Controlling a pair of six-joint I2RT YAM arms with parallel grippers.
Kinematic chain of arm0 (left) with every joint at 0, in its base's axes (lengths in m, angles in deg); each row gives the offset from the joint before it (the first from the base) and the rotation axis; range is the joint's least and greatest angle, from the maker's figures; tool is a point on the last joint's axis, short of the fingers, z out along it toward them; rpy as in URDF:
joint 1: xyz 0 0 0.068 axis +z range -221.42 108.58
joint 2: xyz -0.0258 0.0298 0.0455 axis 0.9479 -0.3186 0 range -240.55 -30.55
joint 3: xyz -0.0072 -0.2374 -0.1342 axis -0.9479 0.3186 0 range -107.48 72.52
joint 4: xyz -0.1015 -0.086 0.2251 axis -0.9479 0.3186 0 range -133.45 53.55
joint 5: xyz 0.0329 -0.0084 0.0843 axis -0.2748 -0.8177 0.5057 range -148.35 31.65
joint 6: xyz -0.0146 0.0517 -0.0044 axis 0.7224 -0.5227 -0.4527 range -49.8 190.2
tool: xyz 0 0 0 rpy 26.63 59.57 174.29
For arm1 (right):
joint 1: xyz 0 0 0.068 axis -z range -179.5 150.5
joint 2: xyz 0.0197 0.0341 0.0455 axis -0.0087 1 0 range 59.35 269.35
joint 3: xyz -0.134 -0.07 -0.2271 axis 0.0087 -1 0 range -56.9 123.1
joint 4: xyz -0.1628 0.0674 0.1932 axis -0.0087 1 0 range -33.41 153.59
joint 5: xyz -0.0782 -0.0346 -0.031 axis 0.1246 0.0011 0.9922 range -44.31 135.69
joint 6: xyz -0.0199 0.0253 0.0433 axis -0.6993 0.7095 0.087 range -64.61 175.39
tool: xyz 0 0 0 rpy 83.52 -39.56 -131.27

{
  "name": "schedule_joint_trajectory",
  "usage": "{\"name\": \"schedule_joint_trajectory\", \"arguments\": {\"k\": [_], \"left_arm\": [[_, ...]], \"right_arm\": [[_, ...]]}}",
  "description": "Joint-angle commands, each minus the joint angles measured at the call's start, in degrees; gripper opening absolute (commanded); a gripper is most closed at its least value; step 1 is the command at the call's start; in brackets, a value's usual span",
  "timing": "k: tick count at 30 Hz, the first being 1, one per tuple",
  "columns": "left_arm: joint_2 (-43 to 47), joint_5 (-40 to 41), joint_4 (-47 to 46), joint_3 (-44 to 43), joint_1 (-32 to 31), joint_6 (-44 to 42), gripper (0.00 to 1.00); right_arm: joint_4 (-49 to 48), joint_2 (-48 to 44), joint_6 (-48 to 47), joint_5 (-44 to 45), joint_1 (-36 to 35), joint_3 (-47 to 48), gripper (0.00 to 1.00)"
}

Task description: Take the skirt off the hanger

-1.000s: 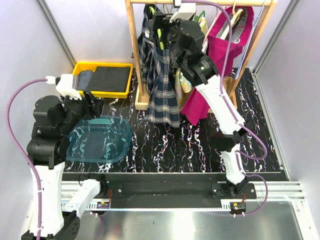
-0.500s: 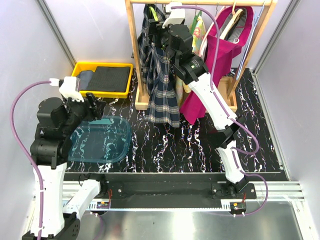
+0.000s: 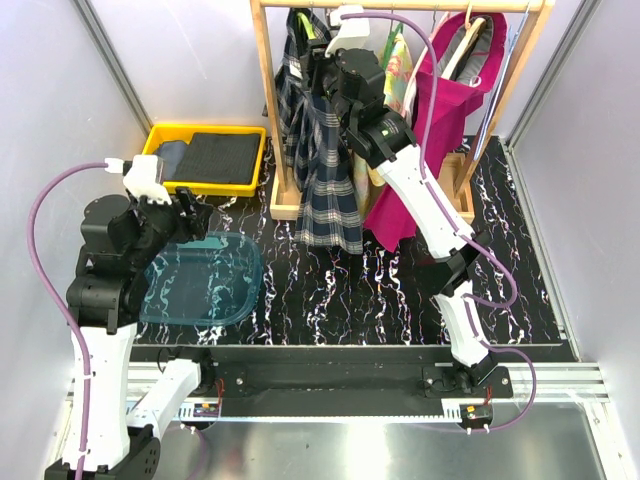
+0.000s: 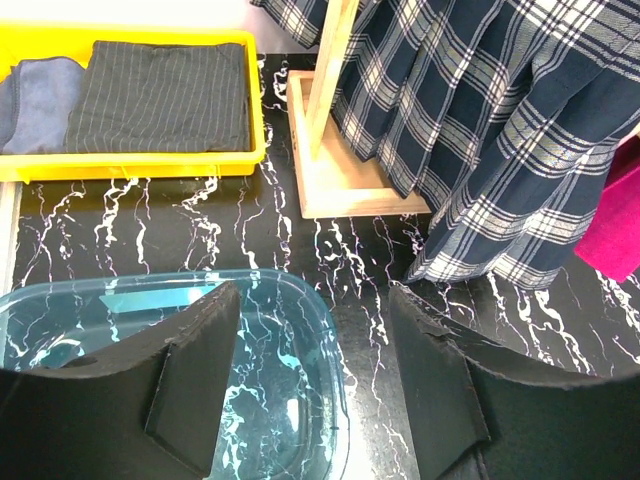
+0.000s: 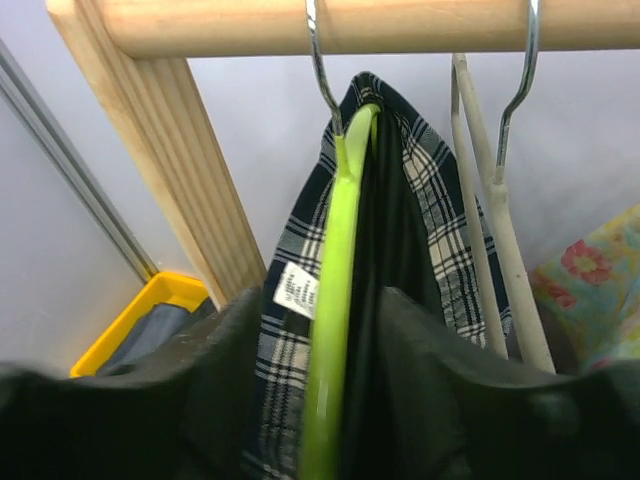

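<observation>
The navy plaid skirt [image 3: 325, 170] hangs from a lime-green hanger [image 3: 312, 28] on the wooden rack's rail [image 3: 400, 5]. My right gripper [image 3: 327, 75] is up at the skirt's top. In the right wrist view its jaws [image 5: 320, 300] are closing from both sides around the skirt's waistband [image 5: 420, 200] and the green hanger [image 5: 335, 270]; a white label shows beside the hanger. My left gripper [image 3: 190, 215] stands open low at the left, above a clear blue tub [image 4: 280, 400], with nothing between its fingers [image 4: 315, 300]. The skirt's hem [image 4: 500, 200] shows ahead of it.
A yellow tray [image 3: 155, 135] with folded dark cloth sits at the back left. The rack's wooden post [image 3: 270, 110] and base stand beside the skirt. A magenta garment [image 3: 440, 110], a floral one [image 3: 400, 60] and a bare white hanger [image 5: 495, 220] hang to the right.
My right gripper came down to the top of the skirt and its jaws drew in around the waistband and hanger. The left arm shifted slightly to the right.
</observation>
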Motion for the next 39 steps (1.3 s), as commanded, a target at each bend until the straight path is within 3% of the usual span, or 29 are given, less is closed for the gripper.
{"name": "schedule_joint_trajectory", "arguments": {"k": [1, 6, 12, 17, 22, 26, 32, 39], "left_arm": [[1.0, 1.6, -3.5, 0.3, -0.3, -1.0, 0.65], [1.7, 2.0, -3.9, 0.5, -0.3, -1.1, 0.65], [2.3, 2.0, -4.3, 0.6, -0.3, -1.2, 0.65], [3.0, 2.2, -4.3, 1.2, -0.3, -1.7, 0.65], [3.8, 2.7, -4.5, 1.9, -0.3, -2.3, 0.65], [4.5, 2.8, -4.5, 2.4, -0.3, -2.7, 0.66], [4.8, 3.0, -4.5, 2.7, -0.3, -2.4, 0.66], [5.5, 2.9, -4.3, 3.1, -0.3, -2.4, 0.66]], "right_arm": [[-2.3, -0.6, 1.6, -1.6, 1.1, -1.7, 0.47], [-1.7, -0.4, 2.8, -2.9, 1.9, -1.9, 0.34], [-1.7, 1.1, 3.2, -4.5, 2.4, 0.2, 0.08], [-7.2, 1.1, 0.4, -6.1, 2.4, -0.9, 0.11], [-17.3, -0.5, -0.7, -4.6, 2.4, -2.0, 0.01], [-18.1, 1.1, -2.4, -5.0, 2.4, 5.9, 0.0], [-21.0, -3.5, -4.8, -6.0, 2.4, 1.1, 0.0], [-22.4, -4.9, -7.5, -6.7, 2.4, 3.6, 0.0]]}}
